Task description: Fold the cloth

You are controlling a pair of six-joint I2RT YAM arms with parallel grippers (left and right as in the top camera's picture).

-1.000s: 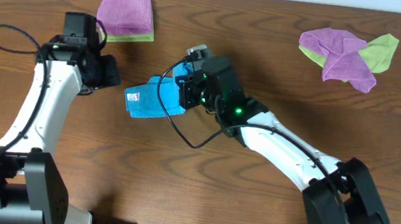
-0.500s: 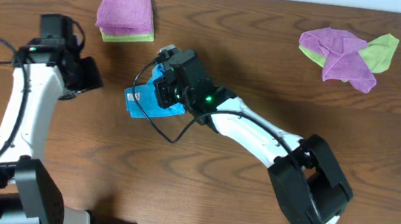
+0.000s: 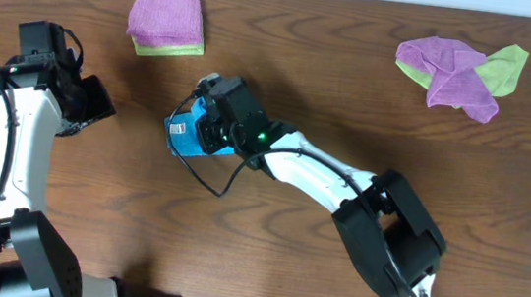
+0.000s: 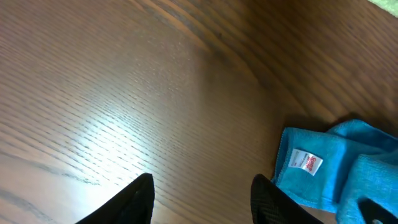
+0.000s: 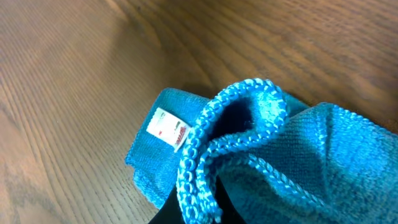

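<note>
The sky-blue cloth (image 3: pixel 180 132) lies bunched on the wooden table left of centre, its white label facing up. My right gripper (image 3: pixel 204 128) is over it and shut on a stitched hem, holding a fold of the cloth (image 5: pixel 249 124) raised above the lower layer. The dark fingertips (image 5: pixel 186 211) show only at the bottom edge of the right wrist view. My left gripper (image 3: pixel 95 109) is open and empty, well to the left of the cloth. In the left wrist view the cloth (image 4: pixel 323 168) lies just to the right of the open gripper (image 4: pixel 202 202).
A folded purple cloth on a light-green one (image 3: pixel 165 19) lies at the back left. A loose heap of purple and light-green cloths (image 3: pixel 461 75) lies at the back right. The right arm stretches across the table's middle.
My right gripper has moved left, carrying the cloth's edge over the rest of it. My left arm has drawn back to the left, away from the cloth.
</note>
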